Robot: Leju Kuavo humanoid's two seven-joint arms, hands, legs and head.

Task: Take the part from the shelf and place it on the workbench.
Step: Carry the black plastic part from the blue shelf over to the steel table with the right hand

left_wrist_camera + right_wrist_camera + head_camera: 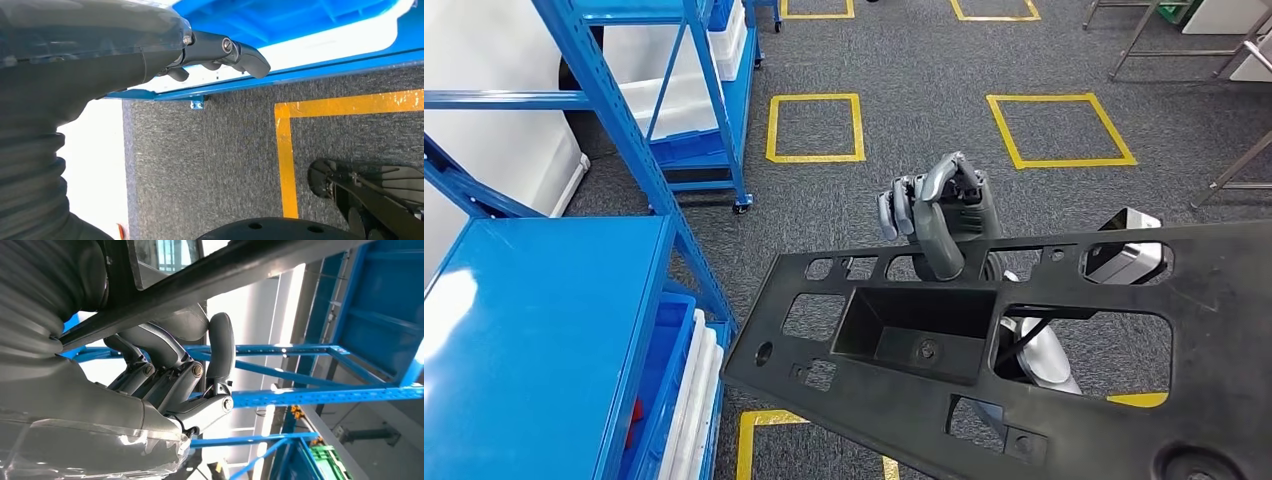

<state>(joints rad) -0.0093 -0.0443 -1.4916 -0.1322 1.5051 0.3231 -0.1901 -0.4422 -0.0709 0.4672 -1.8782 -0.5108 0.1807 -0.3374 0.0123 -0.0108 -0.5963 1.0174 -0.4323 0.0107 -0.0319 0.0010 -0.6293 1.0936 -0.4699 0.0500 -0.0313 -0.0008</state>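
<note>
Grey carpet with yellow squares, blue shelf alongside. Right hand clamped on part, long axis crosswise, clear of shelf. Left hand empty, open, low.

Blue shelf crowds the left — open grey carpet ahead beyond the black part

Even, bright overhead light is filling the head view; glare is whitening the blue shelf top at nine o'clock; the black part is staying matte and sharp; white panels are blowing out in both wrist views; the nearest hand covers are blurring at nine o'clock.
</note>
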